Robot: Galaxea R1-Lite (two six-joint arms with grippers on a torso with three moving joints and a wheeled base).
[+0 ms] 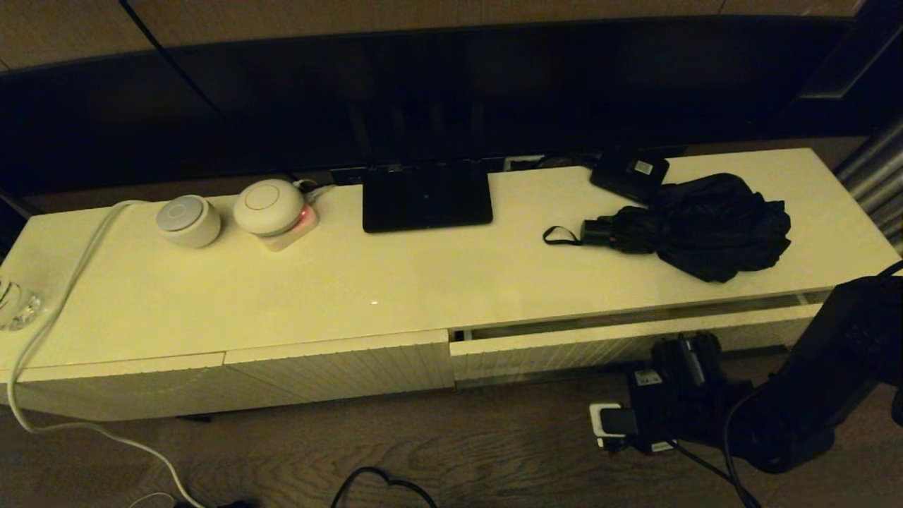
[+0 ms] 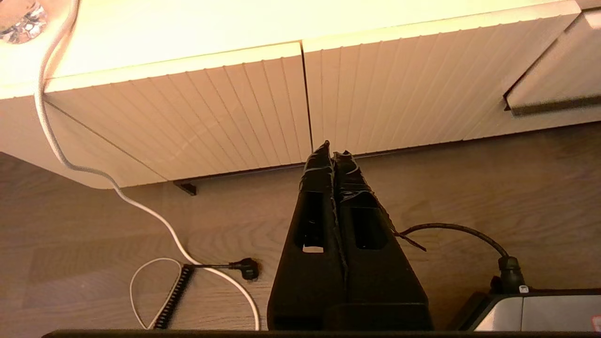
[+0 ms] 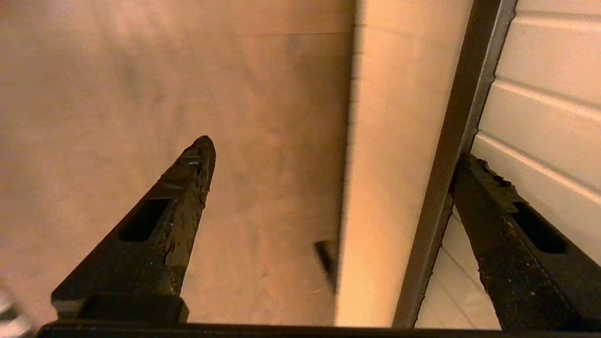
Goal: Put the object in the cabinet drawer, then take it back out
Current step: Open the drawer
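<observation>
The black folding umbrella [image 1: 705,226] lies on the right of the cabinet top, handle and wrist loop pointing left, untouched. Below it the cabinet drawer [image 1: 621,340] stands a little way out, also seen in the left wrist view [image 2: 554,80]. My right gripper [image 1: 679,356] is low at the drawer's front. In the right wrist view it is open [image 3: 333,159], straddling the dark strip [image 3: 462,136] on the drawer's lower edge, one finger on the ribbed front [image 3: 544,94], the other underneath. My left gripper [image 2: 332,152] is shut and empty over the floor before the left ribbed panels.
A flat black stand base [image 1: 427,194], a small black box [image 1: 630,173] and two round white devices [image 1: 189,220] [image 1: 268,206] sit on the cabinet top. A white cable [image 1: 42,331] hangs off the left end. Cables and a power strip [image 1: 612,422] lie on the floor.
</observation>
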